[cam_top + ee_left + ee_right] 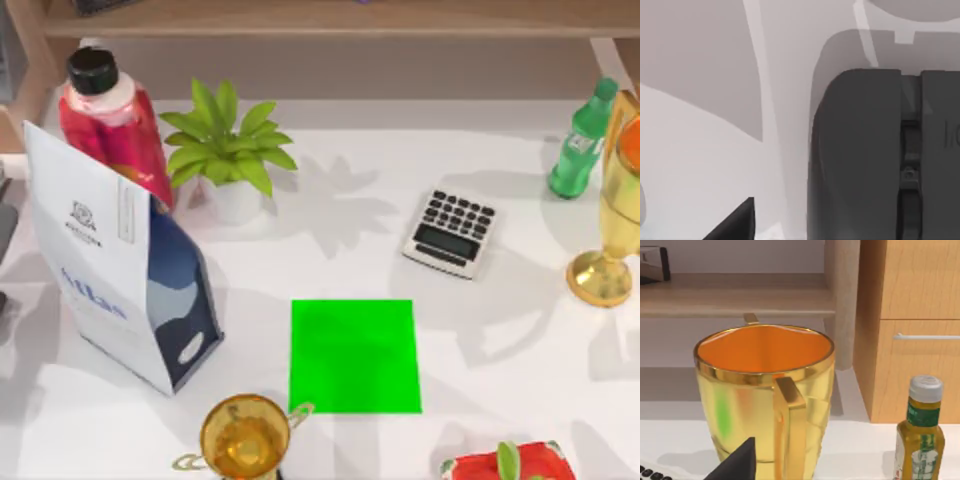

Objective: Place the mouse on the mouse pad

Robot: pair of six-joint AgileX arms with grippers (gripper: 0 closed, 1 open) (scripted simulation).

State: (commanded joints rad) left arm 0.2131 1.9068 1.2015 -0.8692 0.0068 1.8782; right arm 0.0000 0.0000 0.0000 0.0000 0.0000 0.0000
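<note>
Mouse, dark grey, lies right under the left wrist camera on the white tabletop, wheel groove running down its back. Left gripper low beside it, a black tip just off the mouse's flank, not touching; whether that claw is apart or together cannot be told. Mouse pad, bright green, sits flat near the table's middle front, bare, with a gold trophy just at its near left corner and a calculator beyond it to the right. Tall paper bag stands left of the pad. Right gripper parked at the right side, facing a gold cup; its state cannot be told either. Judged step: reaching for the grasp, mouse not yet lifted. To do it well: centre over the mouse body, close across the narrow flanks, lift clear, carry around the bag and trophy, set down flat mid-pad.
</note>
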